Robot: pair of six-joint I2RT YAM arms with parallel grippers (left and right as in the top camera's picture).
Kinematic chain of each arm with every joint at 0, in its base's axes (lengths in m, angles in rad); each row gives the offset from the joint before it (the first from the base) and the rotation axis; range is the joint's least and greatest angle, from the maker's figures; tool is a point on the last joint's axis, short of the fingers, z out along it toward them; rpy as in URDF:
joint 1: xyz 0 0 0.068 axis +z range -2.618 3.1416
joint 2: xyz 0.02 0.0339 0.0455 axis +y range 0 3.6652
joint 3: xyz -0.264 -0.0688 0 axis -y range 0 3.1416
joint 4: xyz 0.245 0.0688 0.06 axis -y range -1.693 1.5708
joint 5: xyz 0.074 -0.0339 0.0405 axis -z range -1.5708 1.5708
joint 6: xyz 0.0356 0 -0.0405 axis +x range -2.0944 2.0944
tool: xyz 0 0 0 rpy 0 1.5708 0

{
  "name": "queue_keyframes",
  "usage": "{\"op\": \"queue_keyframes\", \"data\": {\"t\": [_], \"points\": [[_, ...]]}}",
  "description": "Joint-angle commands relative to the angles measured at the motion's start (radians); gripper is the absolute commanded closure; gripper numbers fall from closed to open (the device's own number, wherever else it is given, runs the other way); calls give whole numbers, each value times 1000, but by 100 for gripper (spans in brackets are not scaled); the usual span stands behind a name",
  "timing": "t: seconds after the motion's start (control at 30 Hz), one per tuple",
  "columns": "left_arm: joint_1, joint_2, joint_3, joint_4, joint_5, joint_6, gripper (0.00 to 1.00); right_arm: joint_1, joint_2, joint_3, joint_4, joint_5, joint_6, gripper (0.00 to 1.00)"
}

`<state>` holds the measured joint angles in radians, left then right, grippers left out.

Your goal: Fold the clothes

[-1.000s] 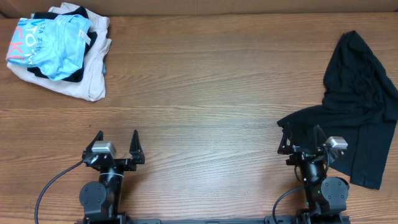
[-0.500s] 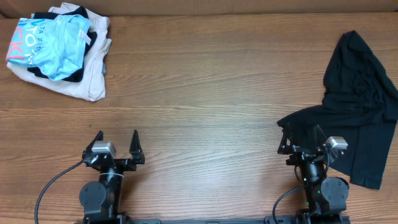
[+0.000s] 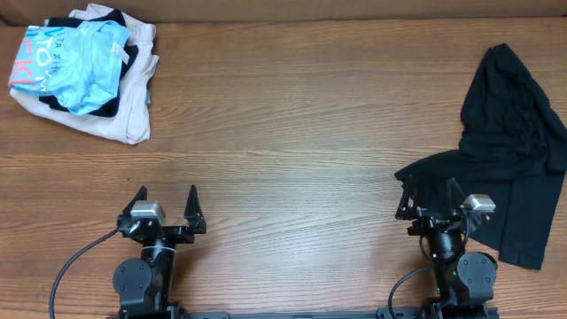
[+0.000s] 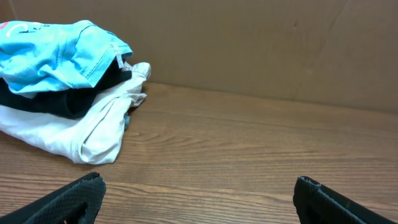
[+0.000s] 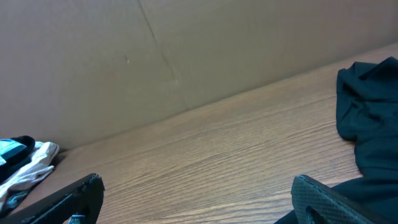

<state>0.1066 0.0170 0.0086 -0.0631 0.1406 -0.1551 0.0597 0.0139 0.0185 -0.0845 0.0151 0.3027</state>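
A: Seen from above, where do the clothes lie?

B: A pile of clothes (image 3: 84, 75) lies at the far left corner of the table (image 3: 301, 124). A light blue shirt (image 3: 84, 53) is on top of it, over a black piece and a whitish one. A black garment (image 3: 514, 142) lies crumpled and unfolded at the right side and reaches the right edge of the picture.

A: And the two arms?

B: Both stand at the near edge. The left claw (image 3: 167, 195) is spread wide and holds nothing. Only bare wood is around it, and the pile is well apart from it. The right claw (image 3: 431, 188) is spread wide too, and empty. It stands over the near left corner of the black garment. Whether it touches the cloth, one cannot tell from above.

A: What does the left wrist camera show?

B: Its two fingers (image 4: 68, 199) show in the lower corners, far from each other, with nothing between them. The pile is ahead on the left, the whitish cloth lying on the wood under the blue shirt. A cardboard wall (image 4: 249, 43) stands behind the table.

A: And the right wrist camera?

B: The same picture: two dark fingers in the lower corners, well apart, only wood between them. The black garment lies at the right, and a fold of it is just beside the right finger. The pile is small at the far left, by the wall.
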Motion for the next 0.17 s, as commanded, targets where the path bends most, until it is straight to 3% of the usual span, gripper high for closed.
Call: {"op": "queue_keyframes", "data": {"t": [0.0, 0.13], "points": [[5, -12, -3, -3, -14, -6, 0, 6, -11, -11, 3, 10, 5, 0], [5, -12, -3, -3, -14, -6, 0, 6, -11, -11, 3, 10, 5, 0]]}}
